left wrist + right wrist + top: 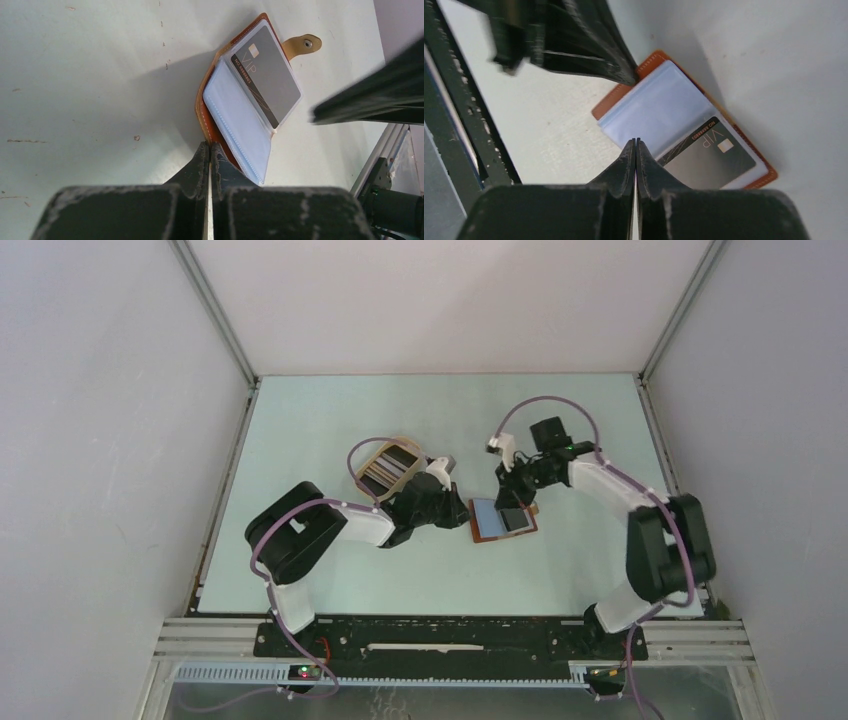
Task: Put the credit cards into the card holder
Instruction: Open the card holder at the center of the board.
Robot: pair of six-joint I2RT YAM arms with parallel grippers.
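The reddish-brown leather card holder (497, 523) lies open and flat on the pale desk (330, 420) just right of the centre of the overhead view, between the two arms. Its clear plastic sleeves face up. In the left wrist view the card holder (240, 115) sits in the upper middle of the frame, with its snap tab (302, 45) sticking out toward the upper right. A grey card marked VIP (267, 82) sits inside one sleeve, and the sleeve beside it looks milky and bare. The same grey card (711, 155) shows at the lower right of the right wrist view, and as a dark patch (516, 519) on the right half of the holder from overhead. The left pincer (462, 512) rests at the holder's left edge. Seen from its own camera, the left pincer (209, 150) has its fingers pressed together, with the tips at the leather border; whether they pinch the leather I cannot tell. The right pincer (512, 498) hangs over the holder's upper right part. In its own view the right pincer (635, 146) also has its fingers closed tight, with nothing visible between them, right above the sleeve edge. In the upper left of the overhead view, behind the left pincer, an oval tan tray (353, 458) holds several striped credit cards (388, 465).
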